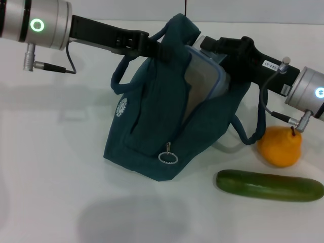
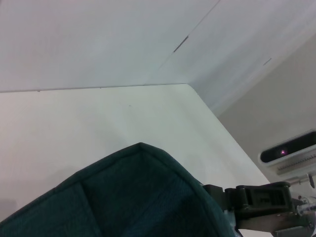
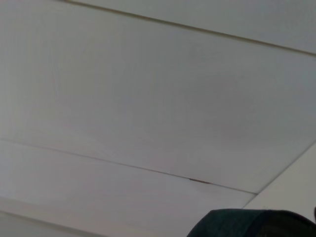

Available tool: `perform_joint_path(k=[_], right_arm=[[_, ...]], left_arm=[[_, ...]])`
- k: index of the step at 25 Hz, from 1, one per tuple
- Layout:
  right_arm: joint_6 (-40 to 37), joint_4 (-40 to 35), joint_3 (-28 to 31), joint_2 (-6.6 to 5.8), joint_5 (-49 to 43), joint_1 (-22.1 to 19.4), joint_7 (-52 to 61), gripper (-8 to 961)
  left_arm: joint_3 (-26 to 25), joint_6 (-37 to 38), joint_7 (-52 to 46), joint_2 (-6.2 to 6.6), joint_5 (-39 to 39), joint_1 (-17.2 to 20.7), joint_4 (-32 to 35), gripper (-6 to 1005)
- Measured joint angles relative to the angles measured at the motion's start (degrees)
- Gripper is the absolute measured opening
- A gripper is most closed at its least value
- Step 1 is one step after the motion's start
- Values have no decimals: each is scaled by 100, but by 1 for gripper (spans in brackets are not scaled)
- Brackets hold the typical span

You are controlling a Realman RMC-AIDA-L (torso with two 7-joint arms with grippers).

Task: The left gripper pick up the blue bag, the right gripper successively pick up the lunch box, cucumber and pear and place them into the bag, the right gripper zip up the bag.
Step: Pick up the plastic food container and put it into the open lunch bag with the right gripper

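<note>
**Lunch box at the mouth of the held bag**

While the left gripper (image 1: 154, 46) reaches in from the robot's left at the upper edge of the head view, its fingers are closed on the upper edge of the blue bag (image 1: 152, 126), holding that side of the bag up. The bag stands on the white table (image 1: 50, 167) with its mouth open toward the right and its silvery lining exposed. A small white round logo sits on its left face, and the zipper's metal ring pull (image 1: 168, 157) hangs at the lower front end of the opening. In the left wrist view, a teal corner of the bag fills the lower part of the picture, with the other arm's black gripper just beyond it.

The lunch box (image 1: 210, 81) sits tilted in the bag's mouth, its blue-rimmed lid facing outward. The right gripper (image 1: 230, 58) is at the upper right edge of the box; its fingertips are hidden against the box and bag, so whether they grip cannot be told.

Farther right, the pear (image 1: 279, 147) rests on the table just beside the bag's second handle. The cucumber (image 1: 270, 185) lies lengthwise in front of the pear, near it, apart from the bag.
</note>
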Motion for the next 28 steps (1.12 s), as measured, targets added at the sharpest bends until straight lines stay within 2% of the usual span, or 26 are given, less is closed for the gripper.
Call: perform_joint_path(k=[9, 14, 24, 28], right_arm=[[134, -1, -274, 0, -46, 292, -292, 99], [172, 12, -456, -18, -244, 533, -342, 99], [128, -15, -419, -36, -455, 528, -394, 98], [116, -18, -398, -41, -440, 487, -524, 145]], left_arm=[[0, 46, 53, -17, -29, -28, -8, 68], [-1, 93, 55, 25, -145, 30, -62, 69], [-36, 94, 74, 124, -161, 183, -207, 70], [-49, 94, 74, 165, -161, 257, -225, 70]])
